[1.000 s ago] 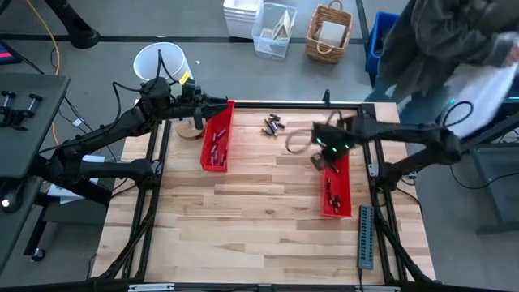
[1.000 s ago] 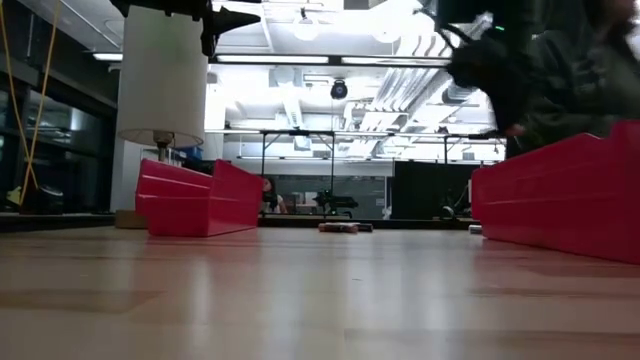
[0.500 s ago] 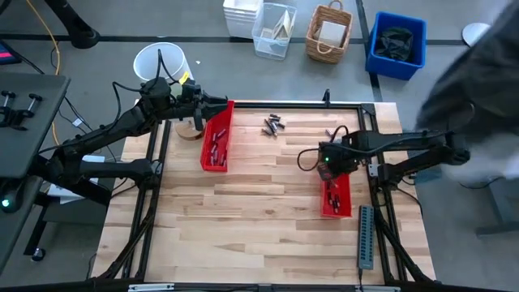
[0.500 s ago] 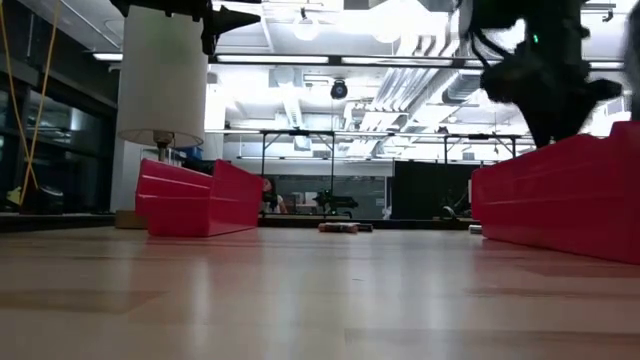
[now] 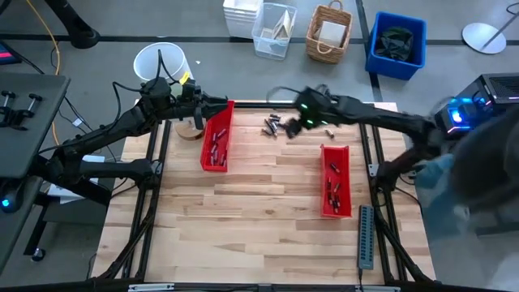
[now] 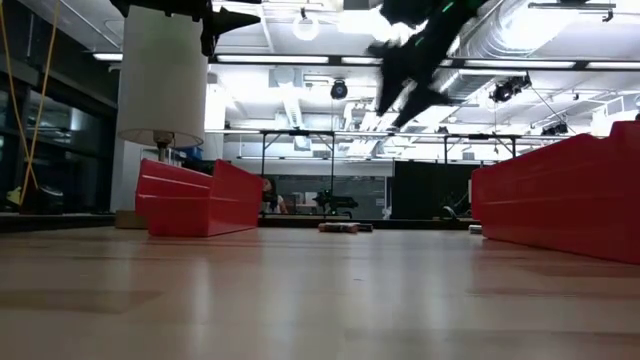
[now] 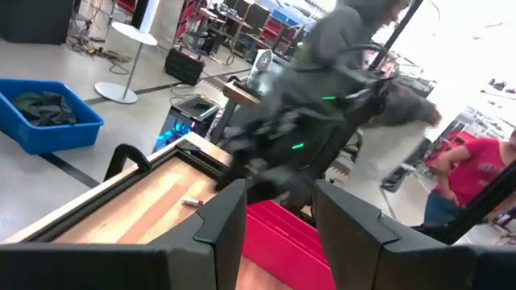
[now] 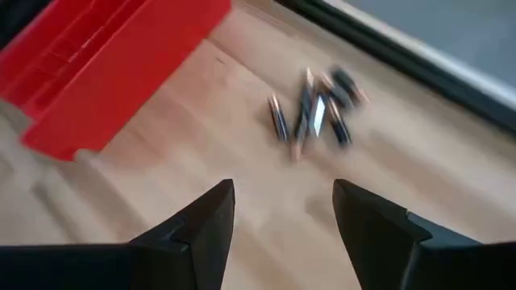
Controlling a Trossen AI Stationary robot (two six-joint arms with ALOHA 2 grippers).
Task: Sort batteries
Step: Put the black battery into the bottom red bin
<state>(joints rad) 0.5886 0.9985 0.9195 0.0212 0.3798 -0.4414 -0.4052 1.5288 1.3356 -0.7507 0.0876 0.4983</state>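
Observation:
A small pile of silvery batteries (image 5: pixel 272 125) lies on the wooden table near its far edge; it also shows in the right wrist view (image 8: pixel 314 113). One battery (image 5: pixel 329 130) lies alone to the right of the pile. More batteries lie in the left red tray (image 5: pixel 215 142) and in the right red tray (image 5: pixel 334 182). My right gripper (image 5: pixel 290 124) hangs open in the air just right of the pile, slanting down, nothing between its fingers (image 8: pixel 282 193). My left gripper (image 5: pixel 225 104) hovers open and level over the left tray's far end (image 7: pixel 278 189).
A long grey ridged strip (image 5: pixel 366 237) lies at the table's right edge, near the front. A round wooden disc (image 5: pixel 190 130) sits left of the left tray. A person (image 5: pixel 478 178) stands beyond the table's right side. A bucket, basket and bins stand behind the far edge.
My right gripper has swung from above the right tray's far end toward the table's far edge and left, ending beside the battery pile. The person at the right has moved along the table's side. My left arm has kept still.

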